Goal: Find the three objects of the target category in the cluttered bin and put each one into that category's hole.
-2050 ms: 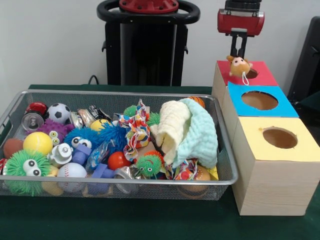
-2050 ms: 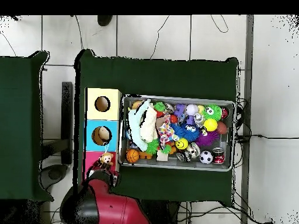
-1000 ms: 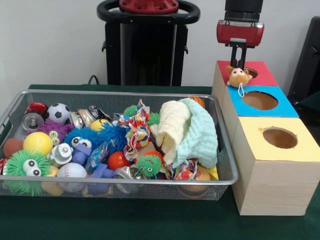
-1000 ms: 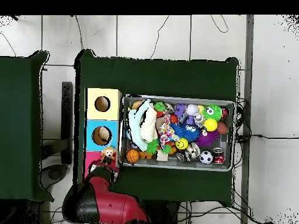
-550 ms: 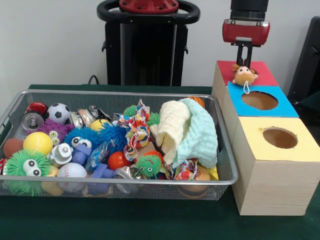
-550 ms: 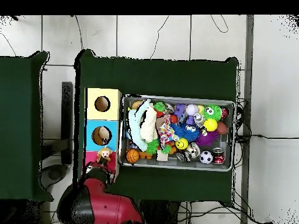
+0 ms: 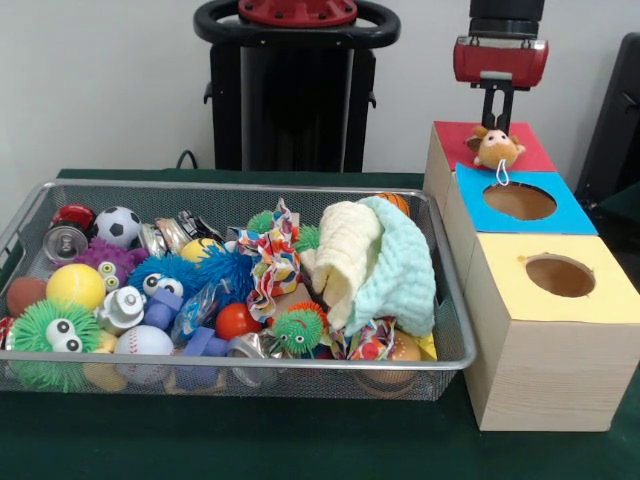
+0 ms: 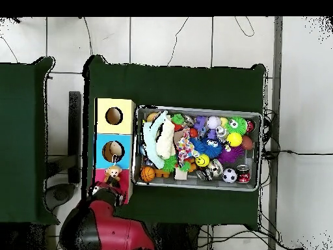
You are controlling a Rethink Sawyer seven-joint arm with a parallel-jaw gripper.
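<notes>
at upper right of the front view, hand [image 7: 497, 122] clamped on small plush toy [image 7: 496, 147], dangling straight below over red box top [image 7: 527, 150], right beside blue box hole [image 7: 519, 200], just lower in frame.

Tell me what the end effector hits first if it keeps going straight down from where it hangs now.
The end effector, shut on the small plush toy, points down at the red box top. The toy would probably land there first, at or in the red hole it covers; depth is unclear.
</notes>
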